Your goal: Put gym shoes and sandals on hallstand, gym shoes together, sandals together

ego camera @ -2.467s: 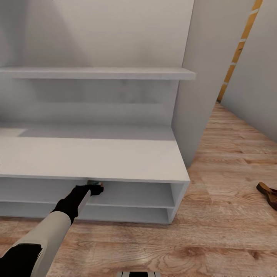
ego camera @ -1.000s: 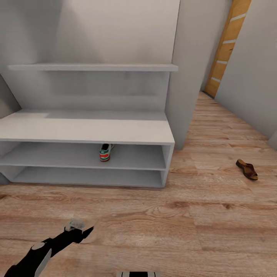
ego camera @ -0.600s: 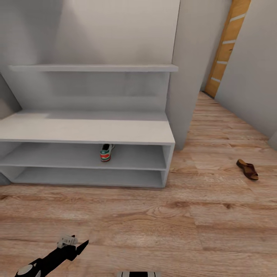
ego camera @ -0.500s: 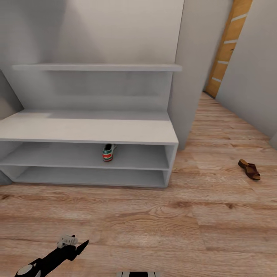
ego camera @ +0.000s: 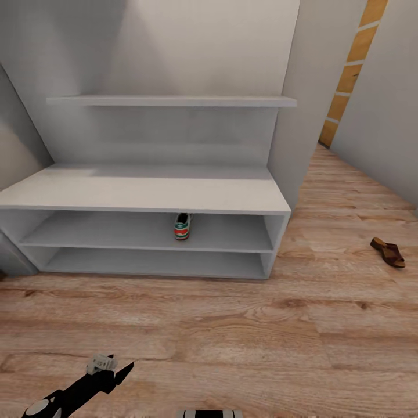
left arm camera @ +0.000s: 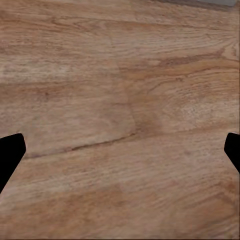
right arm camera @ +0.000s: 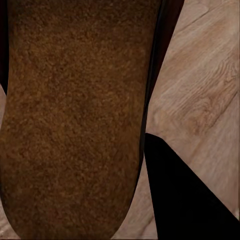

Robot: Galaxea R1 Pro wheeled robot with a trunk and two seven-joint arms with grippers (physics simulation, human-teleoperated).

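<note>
- left gripper (ego camera: 116,370) is spread, empty, over the corridor floor (ego camera: 232,337)
- right gripper pinches a sandal (right arm camera: 75,120)
- other sandal (ego camera: 388,252) lies at two o'clock, long axis toward ten o'clock; i judge the right arm nearer

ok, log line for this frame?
gym shoe: hallstand upper shelf | left pincer: open, empty | right pincer: holds sandal | second sandal: floor

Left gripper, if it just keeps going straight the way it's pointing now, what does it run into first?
Most likely the wooden floor. In the wrist view the open left gripper looks squarely at bare planks, with nothing between its fingertips. How far off the floor is can't be judged.
</note>
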